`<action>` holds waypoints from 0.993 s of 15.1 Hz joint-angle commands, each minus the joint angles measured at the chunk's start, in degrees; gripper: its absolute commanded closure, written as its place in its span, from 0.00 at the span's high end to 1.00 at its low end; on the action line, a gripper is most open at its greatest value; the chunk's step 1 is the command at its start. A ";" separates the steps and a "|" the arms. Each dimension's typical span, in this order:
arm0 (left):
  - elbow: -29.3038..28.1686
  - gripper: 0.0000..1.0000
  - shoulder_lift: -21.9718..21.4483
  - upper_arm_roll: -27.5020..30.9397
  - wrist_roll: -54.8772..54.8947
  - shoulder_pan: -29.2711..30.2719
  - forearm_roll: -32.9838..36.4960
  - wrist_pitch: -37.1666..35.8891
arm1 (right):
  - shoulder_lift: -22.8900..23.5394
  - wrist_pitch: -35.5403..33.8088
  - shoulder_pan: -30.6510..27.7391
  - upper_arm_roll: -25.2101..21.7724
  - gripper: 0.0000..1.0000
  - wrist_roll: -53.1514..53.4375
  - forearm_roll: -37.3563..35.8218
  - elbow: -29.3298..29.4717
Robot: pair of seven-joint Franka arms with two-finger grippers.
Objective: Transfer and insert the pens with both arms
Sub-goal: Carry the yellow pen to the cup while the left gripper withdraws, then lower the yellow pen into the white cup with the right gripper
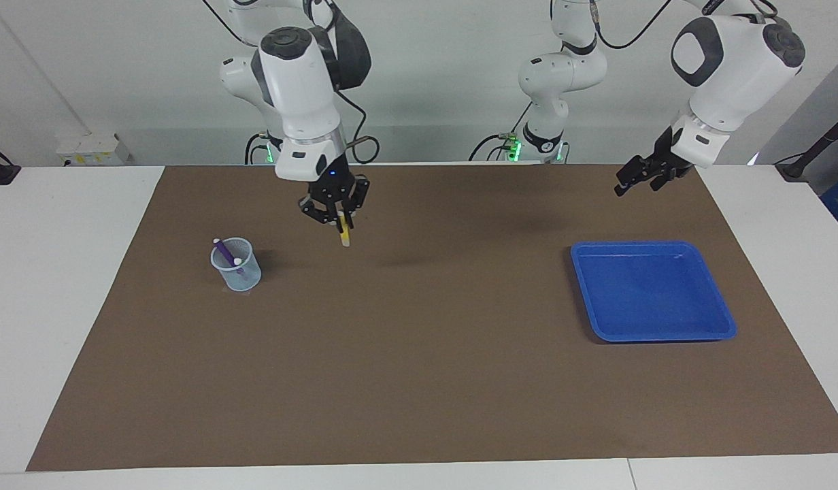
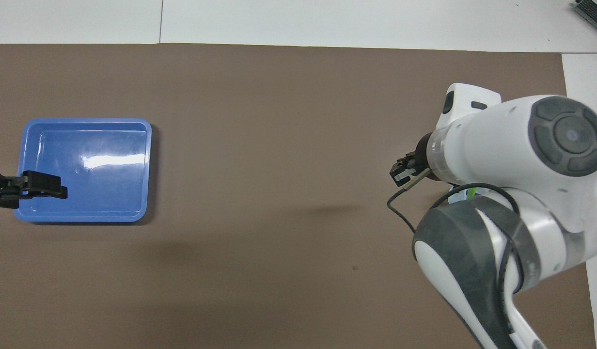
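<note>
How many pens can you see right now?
3. A purple pen stands in the clear cup. A green pen peeks from that cup under the arm in the overhead view. A yellow pen hangs from the right gripper, beside the cup.

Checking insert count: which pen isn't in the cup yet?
The yellow pen, gripped by the right hand above the mat near the cup. The purple pen already stands inside the cup.

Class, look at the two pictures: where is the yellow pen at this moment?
In the facing view the yellow pen hangs tip-down in the shut right gripper, over the brown mat beside the clear plastic cup, toward the right arm's end.
</note>
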 commanded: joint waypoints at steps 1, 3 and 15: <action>6.75 1.00 4.09 -0.61 1.40 0.84 2.72 -0.04 | -0.60 -2.53 -3.54 0.94 0.00 -8.52 -5.67 0.69; 9.22 1.00 5.32 -0.70 1.40 -0.47 5.26 0.83 | -1.74 -1.30 -6.36 0.94 0.00 -11.96 -6.39 -2.37; 14.05 1.00 5.06 2.89 0.78 -7.93 5.10 -3.37 | -5.96 12.06 -14.54 0.77 0.00 -18.66 -6.30 -20.84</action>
